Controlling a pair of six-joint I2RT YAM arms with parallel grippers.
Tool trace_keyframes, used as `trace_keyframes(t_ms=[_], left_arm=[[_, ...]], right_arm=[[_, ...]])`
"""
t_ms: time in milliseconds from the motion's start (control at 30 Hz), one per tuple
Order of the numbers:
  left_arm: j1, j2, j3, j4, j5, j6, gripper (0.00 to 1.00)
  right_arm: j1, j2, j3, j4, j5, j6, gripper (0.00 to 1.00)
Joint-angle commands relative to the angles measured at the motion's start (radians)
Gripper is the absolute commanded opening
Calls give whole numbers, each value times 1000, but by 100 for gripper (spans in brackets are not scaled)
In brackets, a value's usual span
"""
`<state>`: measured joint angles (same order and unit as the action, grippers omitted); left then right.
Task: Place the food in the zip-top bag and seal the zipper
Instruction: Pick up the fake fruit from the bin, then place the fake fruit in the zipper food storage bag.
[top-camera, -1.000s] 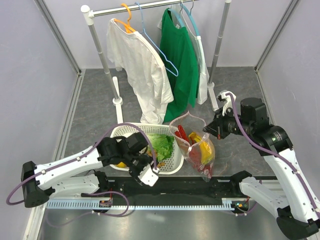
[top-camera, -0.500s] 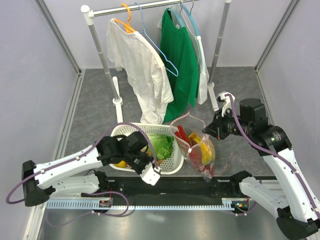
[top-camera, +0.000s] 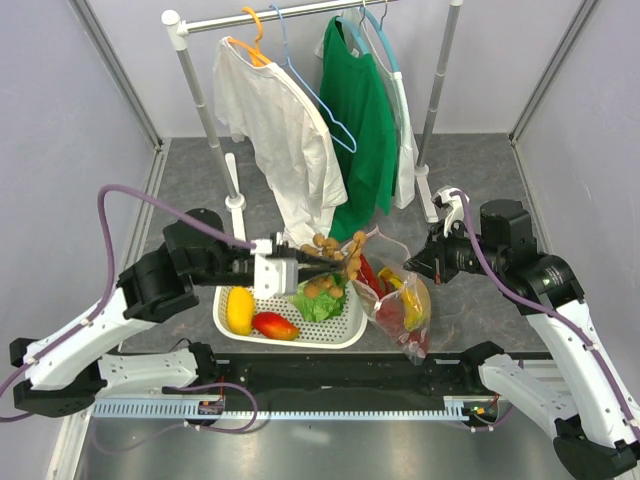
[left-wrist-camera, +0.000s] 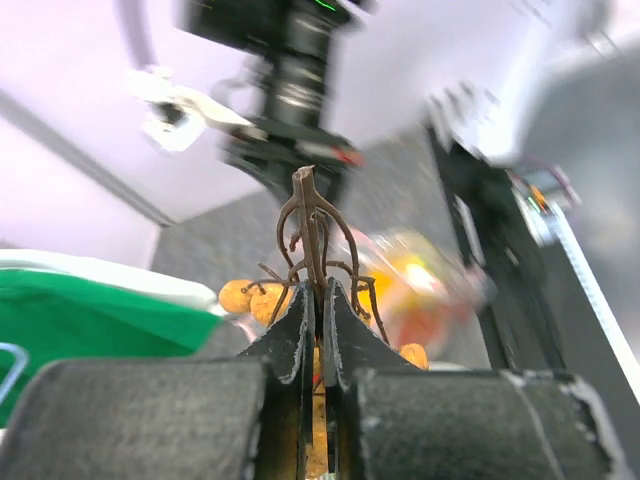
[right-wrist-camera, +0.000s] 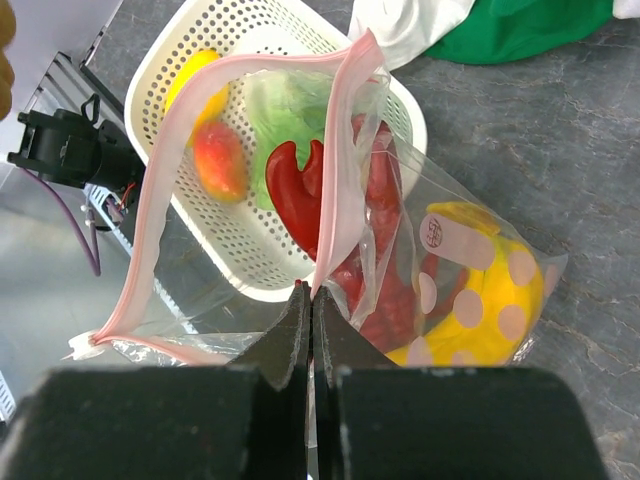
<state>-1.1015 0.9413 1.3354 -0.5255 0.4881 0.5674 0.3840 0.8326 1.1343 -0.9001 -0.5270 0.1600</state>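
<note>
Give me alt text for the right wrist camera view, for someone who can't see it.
The right gripper pinches the pink zipper of the clear zip-top bag, holding its mouth open. Inside lie a red lobster and a yellow piece; beyond stands a white basket with mango, lemon and lettuce.

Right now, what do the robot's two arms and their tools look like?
The left arm and right arm are white links with black joint housings, each trailed by a purple cable. The left tool and right tool have black tapered fingers on blocky dark bases.
</note>
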Motion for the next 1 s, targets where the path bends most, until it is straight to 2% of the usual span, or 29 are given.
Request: trace_keyframes(t_ms=[0, 67, 133, 267, 400, 533, 633, 867, 967], left_arm=[[6, 92, 21, 387, -198, -271, 2], [5, 151, 19, 456, -337, -310, 2], [5, 177, -5, 559, -365, -316, 2], [-14, 197, -117, 720, -301, -302, 2], [-37, 189, -217, 769, -278, -270, 2], [-40, 142, -310, 771, -238, -304, 2], [-47, 105, -353, 762, -149, -311, 2], [-47, 93, -372, 688, -39, -327, 2], [-47, 135, -340, 618, 27, -325, 2]], right_arm=[[0, -12, -5, 10, -50, -5, 0], [0, -13, -4, 10, -59, -1, 0], [0, -18, -2, 10, -68, 7, 0], [0, -18, -2, 20, -74, 38, 0], [0, -21, 8, 27, -73, 59, 0], [0, -26, 7, 24, -51, 88, 0], [-2, -26, -5, 38, -68, 102, 0], [-2, -26, -19, 61, -70, 113, 0], [-2, -30, -15, 63, -100, 101, 0]])
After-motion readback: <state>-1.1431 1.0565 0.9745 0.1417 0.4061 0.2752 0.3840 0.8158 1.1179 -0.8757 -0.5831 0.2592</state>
